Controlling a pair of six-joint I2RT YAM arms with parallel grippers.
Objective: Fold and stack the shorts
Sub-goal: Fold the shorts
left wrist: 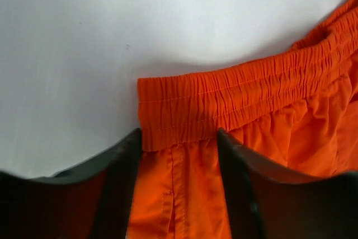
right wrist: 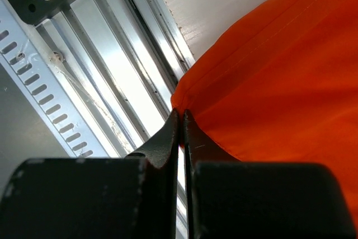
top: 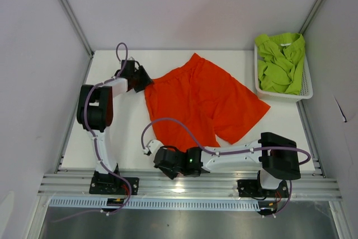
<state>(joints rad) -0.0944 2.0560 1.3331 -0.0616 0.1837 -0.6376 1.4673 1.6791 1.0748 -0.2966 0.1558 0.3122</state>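
The orange-red shorts (top: 201, 99) lie spread flat on the white table, waistband toward the far left. My left gripper (top: 142, 79) sits at the waistband's left corner. In the left wrist view its jaws (left wrist: 178, 135) stand apart, straddling the elastic band of the shorts (left wrist: 251, 99), with the side seam between them. My right gripper (top: 168, 158) is near the table's front edge, shut on a hem corner of the orange shorts (right wrist: 279, 71); the fabric is pinched at the fingertips (right wrist: 182, 116). The lime green shorts (top: 279, 62) lie crumpled in the basket.
A white mesh basket (top: 306, 90) stands at the table's far right corner. Aluminium rails (top: 190, 186) run along the near edge, close under the right gripper (right wrist: 128, 65). Grey walls close in both sides.
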